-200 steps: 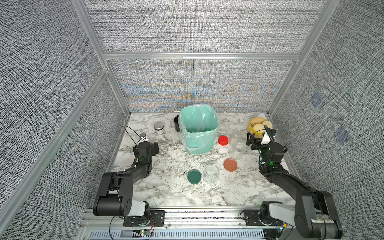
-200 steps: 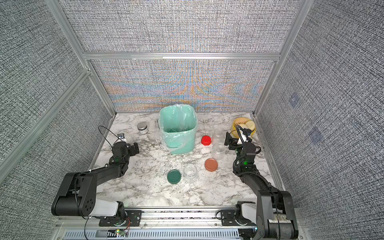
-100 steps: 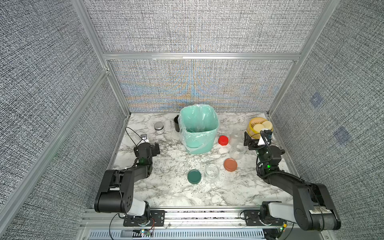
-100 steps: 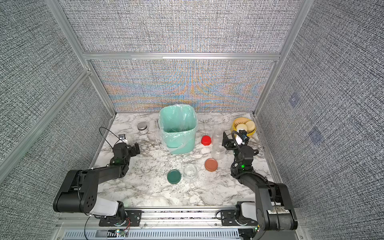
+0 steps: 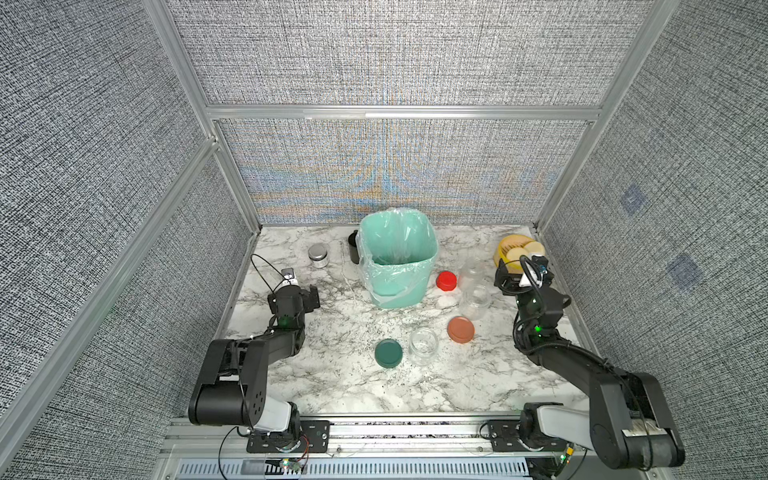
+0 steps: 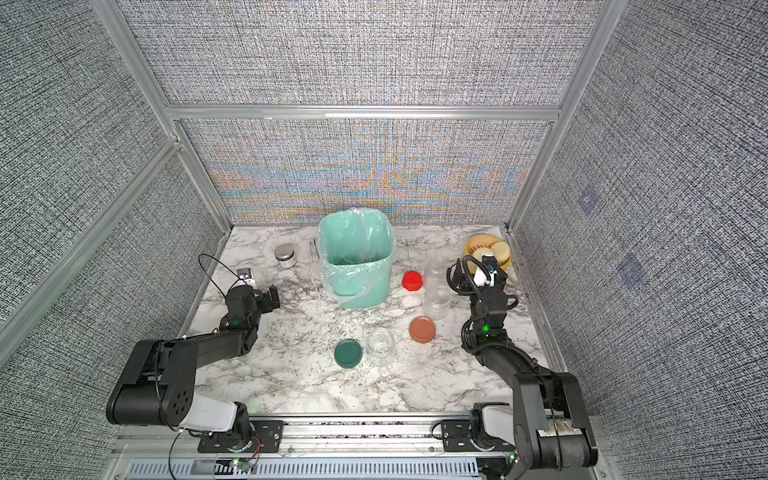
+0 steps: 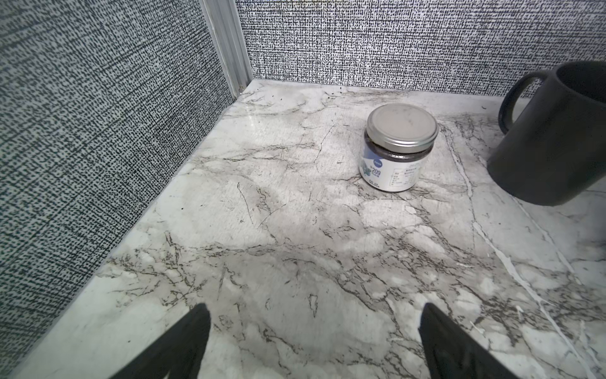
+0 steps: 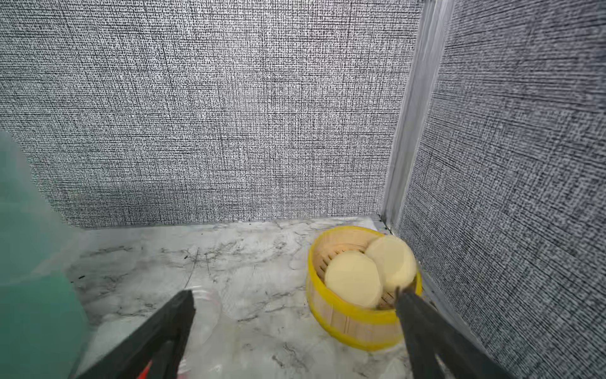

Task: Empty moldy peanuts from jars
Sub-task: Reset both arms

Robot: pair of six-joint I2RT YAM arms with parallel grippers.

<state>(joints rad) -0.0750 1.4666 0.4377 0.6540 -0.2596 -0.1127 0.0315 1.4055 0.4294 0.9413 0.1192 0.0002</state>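
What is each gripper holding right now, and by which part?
Nothing is held. The left gripper is open over the bare marble tabletop; the right gripper is open too, a clear jar near one finger but ungripped.

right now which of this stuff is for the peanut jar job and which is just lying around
Job: front jar, middle jar, back jar, green lid, red lid, orange lid, lined bin.
Lying about: silver-lidded tin, black mug, yellow basket.

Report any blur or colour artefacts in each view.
Both top views: rainbow moiré across the back wall, otherwise sharp. Right wrist view: blurred, the green bin and yellow basket soft-edged. Left wrist view: crisp, the silver-lidded tin label legible.
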